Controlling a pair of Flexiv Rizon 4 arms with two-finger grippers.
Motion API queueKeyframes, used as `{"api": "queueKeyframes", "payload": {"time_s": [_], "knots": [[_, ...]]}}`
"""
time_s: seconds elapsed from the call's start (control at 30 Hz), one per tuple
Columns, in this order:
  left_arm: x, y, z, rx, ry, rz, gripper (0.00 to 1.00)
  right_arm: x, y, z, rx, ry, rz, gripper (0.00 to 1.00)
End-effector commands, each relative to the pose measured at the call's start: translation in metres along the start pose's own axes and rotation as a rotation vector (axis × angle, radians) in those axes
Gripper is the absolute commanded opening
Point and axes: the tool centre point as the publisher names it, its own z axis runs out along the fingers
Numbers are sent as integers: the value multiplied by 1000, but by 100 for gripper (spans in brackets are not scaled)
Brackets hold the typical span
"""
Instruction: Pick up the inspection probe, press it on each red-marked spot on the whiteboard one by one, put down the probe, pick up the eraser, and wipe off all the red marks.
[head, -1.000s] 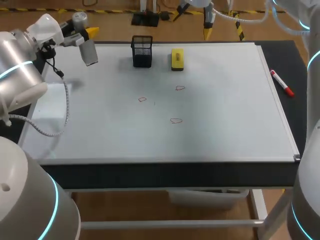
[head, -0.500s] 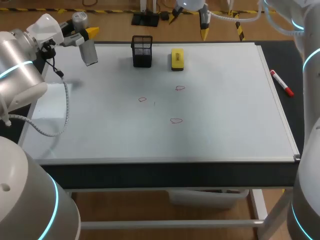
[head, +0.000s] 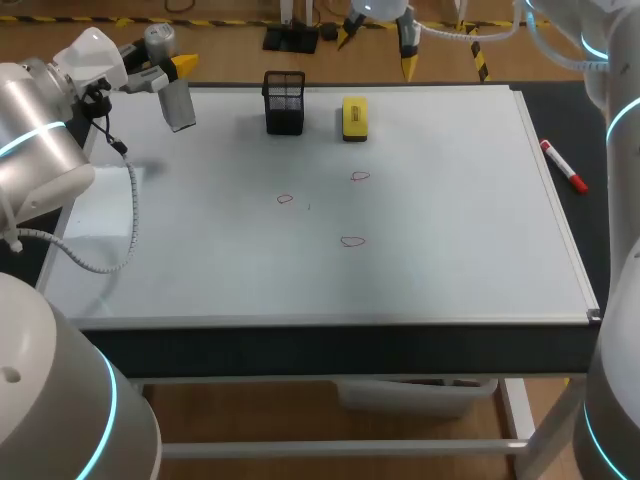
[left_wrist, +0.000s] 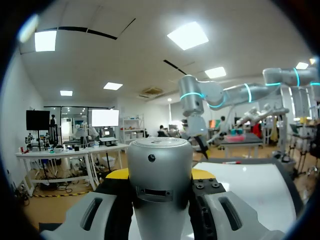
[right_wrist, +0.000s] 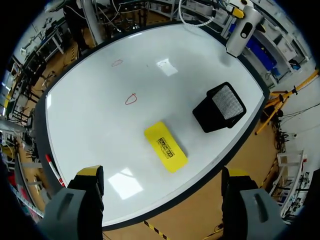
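Left gripper (head: 170, 75) hung far left, clamped on the inspection probe (left_wrist: 159, 185); right gripper (head: 378, 42) hovered past the far edge, fingers spread.

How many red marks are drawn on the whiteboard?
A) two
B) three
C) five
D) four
B: the whiteboard bears three red marks: a left mark, a far mark and a near mark.
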Motion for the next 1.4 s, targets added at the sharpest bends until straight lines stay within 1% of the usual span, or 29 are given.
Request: {"api": "queueKeyframes", "payload": {"time_s": [0.03, 0.1, 0.3, 0.37, 0.43, 0.53, 0.6, 0.8, 0.87, 1.2, 1.3, 1.4], "knots": [[1, -1, 0, 1, -4, 1, 0, -4, 1, 0, -2, 97, -48, 100], [1, -1, 0, 1, -4, 1, 0, -4, 1, 9, -22, 107, -84, 100], [1, -1, 0, 1, -4, 1, 0, -7, 8, 24, -17, 154, -188, 100], [1, -1, 0, 1, -4, 1, 0, -7, 6, 27, -19, 159, -219, 100], [1, -1, 0, 1, -4, 1, 0, -8, 7, 29, -9, 182, -243, 100], [1, -1, 0, 1, -4, 1, 0, -10, 10, 31, 19, 193, -286, 100], [1, -1, 0, 1, -4, 1, 0, -11, 12, 32, 50, 173, -324, 100], [1, -1, 0, 1, -4, 1, 0, -10, 14, 37, 94, 166, -407, 100], [1, -1, 0, 1, -4, 1, 0, -11, 15, 40, 90, 167, -428, 100], [1, -1, 0, 1, -4, 1, 0, -7, 12, 58, 83, 98, -488, 100], [1, -1, 0, 1, -4, 1, 0, -7, 11, 62, 100, 93, -505, 100], [1, -1, 0, 1, -4, 1, 0, -6, 11, 68, 95, 102, -523, 100]]}}
